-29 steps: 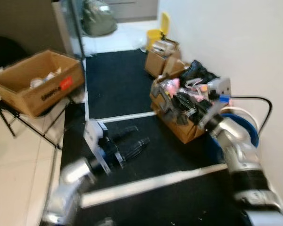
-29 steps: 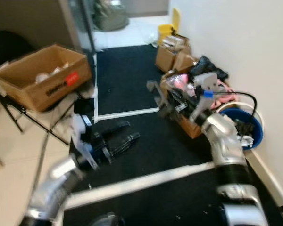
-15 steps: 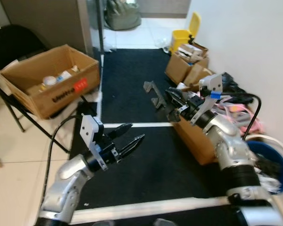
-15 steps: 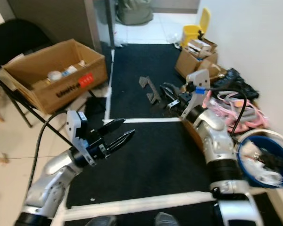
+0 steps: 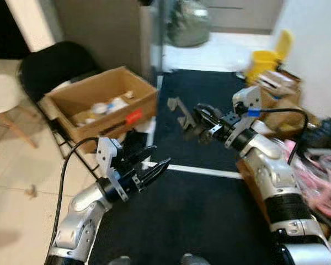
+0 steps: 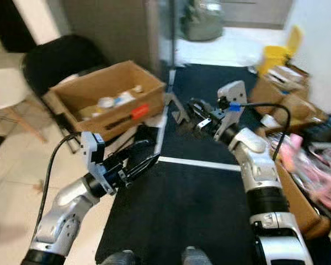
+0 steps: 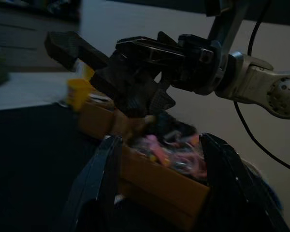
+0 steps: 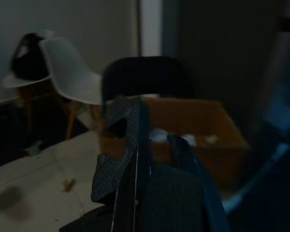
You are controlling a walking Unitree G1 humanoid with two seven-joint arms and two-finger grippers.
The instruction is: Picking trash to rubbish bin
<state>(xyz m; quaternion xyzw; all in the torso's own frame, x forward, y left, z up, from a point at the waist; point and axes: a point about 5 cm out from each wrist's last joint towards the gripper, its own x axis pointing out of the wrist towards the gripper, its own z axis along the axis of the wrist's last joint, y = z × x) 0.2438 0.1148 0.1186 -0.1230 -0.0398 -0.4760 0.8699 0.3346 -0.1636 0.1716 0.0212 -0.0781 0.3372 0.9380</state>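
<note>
cardboard box (image 5: 102, 102) contents blurred (whitish bits), white chair (image 6: 5, 91) cut off

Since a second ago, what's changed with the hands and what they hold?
The head camera has swung left, so the open cardboard box on the folding stand and black chair now sit in the left part of the view. The right hand, a second ago over the cluttered boxes by the wall, now hangs over the dark carpet, still clamping the dark grey jagged scrap. The left hand stays open and empty.
</note>
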